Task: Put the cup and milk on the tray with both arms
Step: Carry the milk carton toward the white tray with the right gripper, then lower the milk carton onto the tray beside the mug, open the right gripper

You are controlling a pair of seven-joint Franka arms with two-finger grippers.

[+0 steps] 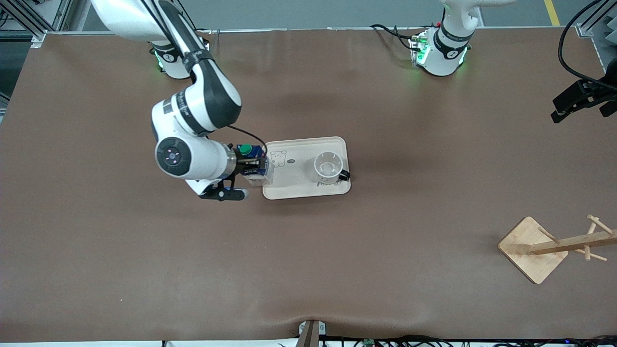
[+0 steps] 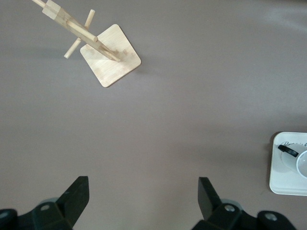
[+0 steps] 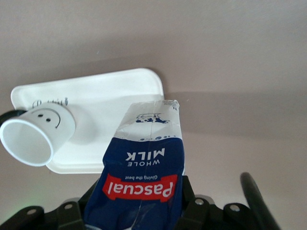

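Pinched by its blue sides in the closed right gripper (image 1: pixel 254 168), the light, squashy milk (image 1: pixel 254 164) is held over the tray (image 1: pixel 289 190) edge, the cup (image 1: pixel 328 167) already sits on it, and the left gripper (image 2: pixel 144 201) is kept wide open and empty, waiting over bare table.

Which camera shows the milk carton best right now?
The right wrist view: the milk is in its lower middle, label readable, held in the right gripper over the tray edge. The front view shows only its green cap and blue top beside the arm. The left wrist view misses it, showing the cup instead.
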